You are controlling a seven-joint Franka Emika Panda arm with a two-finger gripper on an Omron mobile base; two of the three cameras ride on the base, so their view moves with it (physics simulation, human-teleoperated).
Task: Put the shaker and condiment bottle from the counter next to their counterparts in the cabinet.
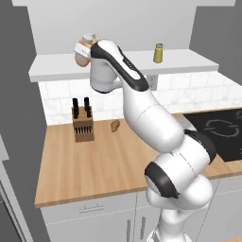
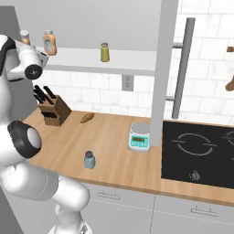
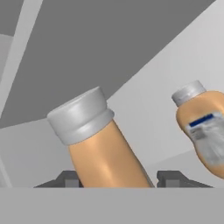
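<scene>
My gripper [image 3: 118, 180] is shut on the condiment bottle [image 3: 107, 155], a pale orange bottle with a grey-white cap, held up at the left end of the open cabinet's white ledge shelf [image 1: 127, 66]. The bottle's base shows below my gripper. Its cap [image 2: 24, 34] shows above my wrist. Close to its right stands the wider orange bottle [image 3: 204, 131] [image 2: 50, 43] with a pale label. The yellow-green shaker [image 1: 158, 53] [image 2: 105, 52] stands further right on the shelf. The blue-grey shaker [image 2: 89, 160] stands on the wooden counter [image 2: 114, 146] near its front edge.
A knife block [image 1: 82, 124] [image 2: 52, 109] stands at the back left of the counter, with a small brown item [image 1: 115, 125] beside it. A kitchen scale [image 2: 139, 137] sits next to the black cooktop [image 2: 201, 151]. A grey vertical panel [image 2: 160, 68] rises behind the scale.
</scene>
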